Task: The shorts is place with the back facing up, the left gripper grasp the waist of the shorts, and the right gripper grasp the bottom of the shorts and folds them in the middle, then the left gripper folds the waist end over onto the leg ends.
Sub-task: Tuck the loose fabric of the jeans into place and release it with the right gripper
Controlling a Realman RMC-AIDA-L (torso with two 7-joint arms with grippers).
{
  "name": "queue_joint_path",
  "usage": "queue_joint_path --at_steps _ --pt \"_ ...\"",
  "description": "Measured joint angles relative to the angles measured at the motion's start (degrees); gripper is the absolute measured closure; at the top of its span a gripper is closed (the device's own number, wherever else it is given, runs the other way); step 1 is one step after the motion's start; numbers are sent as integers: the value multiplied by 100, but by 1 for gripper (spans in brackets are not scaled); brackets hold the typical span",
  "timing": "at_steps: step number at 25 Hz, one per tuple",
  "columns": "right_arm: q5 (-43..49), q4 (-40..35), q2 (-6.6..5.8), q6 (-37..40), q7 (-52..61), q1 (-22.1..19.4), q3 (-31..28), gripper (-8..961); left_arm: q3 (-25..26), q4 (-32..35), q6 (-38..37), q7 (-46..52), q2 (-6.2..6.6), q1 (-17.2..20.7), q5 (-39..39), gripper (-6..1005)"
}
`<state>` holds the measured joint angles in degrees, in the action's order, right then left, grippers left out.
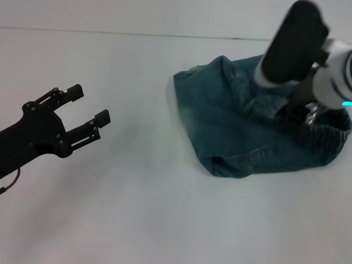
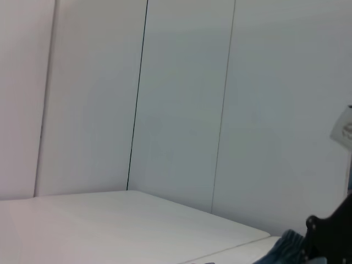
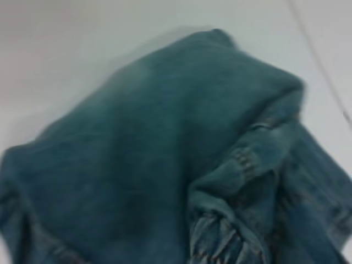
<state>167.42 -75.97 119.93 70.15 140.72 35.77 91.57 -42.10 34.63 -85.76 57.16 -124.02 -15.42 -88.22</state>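
Denim is bunched in a rumpled heap to the right and far side of the white table (image 1: 98, 223): the shorts (image 1: 236, 130) are not spread flat, and the ribbed elastic waist (image 1: 334, 138) shows at the heap's right edge, with a hem or pocket edge on its near side. My right gripper (image 1: 308, 113) is down on the cloth at that right end, pressed into the folds; I cannot tell how my fingers stand there, nor whether they have hold of any fabric, since my own forearm covers them. The right wrist view shows crumpled denim close up and white table beyond it.

My left gripper (image 1: 87, 111) hangs well apart from the shorts, out to the left over bare table, jaws spread wide with nothing between them, fingers aimed toward the far right, roughly at the heap. So the cloth lies to the right of that hand, and my right arm is much the nearer. I judge the waist sits on the wrong side for my left hand. Open tabletop lies all around, left and near, with plenty of room to drag and flatten the shorts.
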Motion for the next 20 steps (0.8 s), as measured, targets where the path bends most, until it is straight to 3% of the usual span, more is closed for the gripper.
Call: queue_joint_path --at_steps 9,16,20 --pt "-718 377 -7 -967 -130 -271 -1481 895 52 24 7 -3 11 -84 -1 194" --pt "-1060 901 2 -1613 -121 -371 -1962 893 106 48 51 18 14 -125 -9 194" --pt "-1546 488 -32 -1292 -385 -632 -2236 763 154 54 127 17 31 -128 -36 194"
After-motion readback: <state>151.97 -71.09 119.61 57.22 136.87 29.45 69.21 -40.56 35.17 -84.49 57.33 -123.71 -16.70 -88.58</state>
